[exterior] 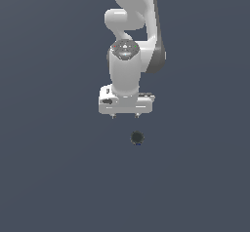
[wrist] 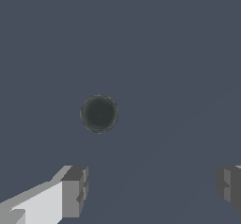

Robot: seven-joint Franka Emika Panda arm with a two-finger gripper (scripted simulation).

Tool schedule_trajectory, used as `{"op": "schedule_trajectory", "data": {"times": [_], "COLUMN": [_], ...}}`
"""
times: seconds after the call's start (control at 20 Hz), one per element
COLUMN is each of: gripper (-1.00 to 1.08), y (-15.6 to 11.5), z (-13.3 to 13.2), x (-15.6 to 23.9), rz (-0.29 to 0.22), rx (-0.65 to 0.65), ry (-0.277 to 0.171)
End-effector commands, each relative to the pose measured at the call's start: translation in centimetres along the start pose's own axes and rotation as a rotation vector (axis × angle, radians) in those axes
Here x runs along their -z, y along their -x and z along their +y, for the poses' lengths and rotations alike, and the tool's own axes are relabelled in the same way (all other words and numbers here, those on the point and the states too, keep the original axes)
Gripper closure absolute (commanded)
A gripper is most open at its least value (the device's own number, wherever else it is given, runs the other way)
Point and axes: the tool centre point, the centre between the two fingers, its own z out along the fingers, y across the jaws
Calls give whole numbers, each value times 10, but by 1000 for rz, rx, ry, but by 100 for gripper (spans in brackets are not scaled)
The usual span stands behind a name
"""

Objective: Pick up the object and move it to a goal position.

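Note:
The object [exterior: 137, 138] is a small, dark, almost black ball lying on the plain grey-blue floor. It sits just in front of and a little to the exterior view's right of my white gripper [exterior: 125, 116]. The gripper hangs above the floor, apart from the ball. In the wrist view the ball [wrist: 99, 114] lies ahead of the gripper [wrist: 153, 190], outside the gap between the fingers. The two grey fingertips [wrist: 75, 190] stand wide apart, so the gripper is open and empty.
The white arm [exterior: 132, 26] rises behind the gripper toward the top of the exterior view. The floor [exterior: 49, 177] is a uniform grey-blue surface with no other objects in sight.

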Motion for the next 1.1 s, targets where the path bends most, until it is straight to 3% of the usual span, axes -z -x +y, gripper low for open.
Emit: {"op": "schedule_trajectory", "data": {"times": [0.0, 0.6, 1.05], "gripper": [-92, -92, -92], "y": [0, 0, -9], "z": [0, 7, -7], "x": [0, -2, -24], "rz": [0, -5, -6], "rx": [0, 3, 68], "ry": [0, -11, -2]}}
